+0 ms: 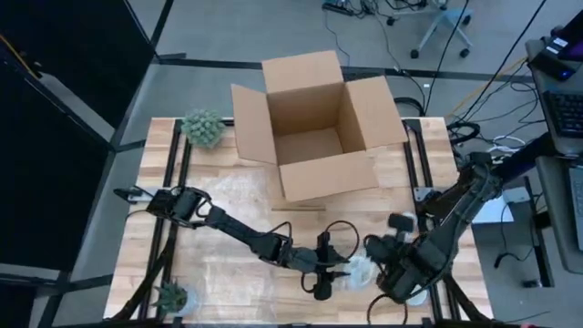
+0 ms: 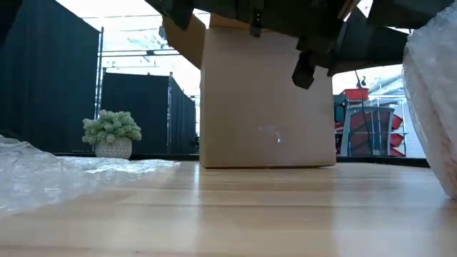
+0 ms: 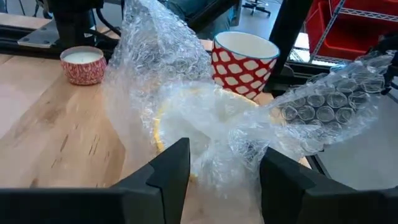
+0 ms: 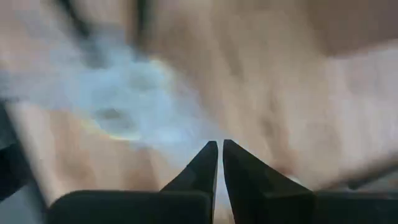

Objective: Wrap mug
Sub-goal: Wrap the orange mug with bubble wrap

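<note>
While we take things from biggest down, the wooden table [image 1: 209, 232] comes first, with the open cardboard box [image 1: 314, 123] standing at its far middle. Bubble wrap [image 3: 186, 106] is bunched loosely around the mug [image 3: 186, 127], which shows only as a pale body with a yellow rim through the plastic; it sits near the front edge, between the 2 arms. The left gripper [image 3: 221, 171] faces the bundle with its fingers spread apart, holding nothing. The right gripper [image 4: 219, 165] hangs above the table beside the bundle, its 2 fingers closed on an edge of the bubble wrap.

Only the left wrist view shows us a red-and-white patterned cup [image 3: 244, 62] just behind the bundle and a small red candle jar [image 3: 83, 64] off to one side. From the low view we get the potted plant [image 2: 112, 133] and more wrap lying flat on the table, but not the mug. From the high view we see 2 plants at the table's left side.
</note>
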You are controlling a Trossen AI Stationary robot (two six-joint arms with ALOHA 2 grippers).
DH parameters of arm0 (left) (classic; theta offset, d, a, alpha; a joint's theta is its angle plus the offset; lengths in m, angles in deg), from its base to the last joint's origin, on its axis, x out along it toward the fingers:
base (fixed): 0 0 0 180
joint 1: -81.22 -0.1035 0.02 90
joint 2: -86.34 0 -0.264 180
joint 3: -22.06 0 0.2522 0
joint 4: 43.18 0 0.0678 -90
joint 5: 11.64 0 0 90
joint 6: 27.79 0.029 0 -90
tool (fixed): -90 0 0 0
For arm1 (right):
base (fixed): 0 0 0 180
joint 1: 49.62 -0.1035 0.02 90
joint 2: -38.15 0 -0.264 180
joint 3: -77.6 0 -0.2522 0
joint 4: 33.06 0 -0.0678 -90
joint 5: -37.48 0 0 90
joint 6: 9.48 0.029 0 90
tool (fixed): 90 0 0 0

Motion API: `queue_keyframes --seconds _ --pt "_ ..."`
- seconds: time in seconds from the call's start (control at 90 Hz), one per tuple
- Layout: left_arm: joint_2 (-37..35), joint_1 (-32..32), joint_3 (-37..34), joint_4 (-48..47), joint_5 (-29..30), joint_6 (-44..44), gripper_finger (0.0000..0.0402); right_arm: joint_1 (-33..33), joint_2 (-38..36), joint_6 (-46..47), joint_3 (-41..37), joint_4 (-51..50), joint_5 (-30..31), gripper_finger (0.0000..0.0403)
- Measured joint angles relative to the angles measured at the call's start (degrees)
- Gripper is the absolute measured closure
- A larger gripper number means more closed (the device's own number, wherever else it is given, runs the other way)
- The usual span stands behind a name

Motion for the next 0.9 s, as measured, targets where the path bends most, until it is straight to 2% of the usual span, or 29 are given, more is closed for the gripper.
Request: queue_keyframes --seconds 0.3,0.422,0.722,0.9 --pt "0.0 0.07 -0.04 0.1 -0.31 -0.02 0.0256 -0.29 -0.92 7.88 -14.04 3.42 -3.83 0.039" --pt "0.0 0.07 -0.07 0.14 -0.32 0.0 0.0256 -0.24 -0.92 6.75 -17.86 10.14 -3.85 0.039" --pt "0.0 0.09 -0.07 0.18 -0.35 0.0 0.0256 -0.24 -1.03 -6.09 -16.66 32.93 -3.69 0.039" --pt "0.0 0.11 -0.09 0.18 -0.39 -0.02 0.0256 0.4 0.18 -6.58 -18.1 36.32 -3.52 0.039"
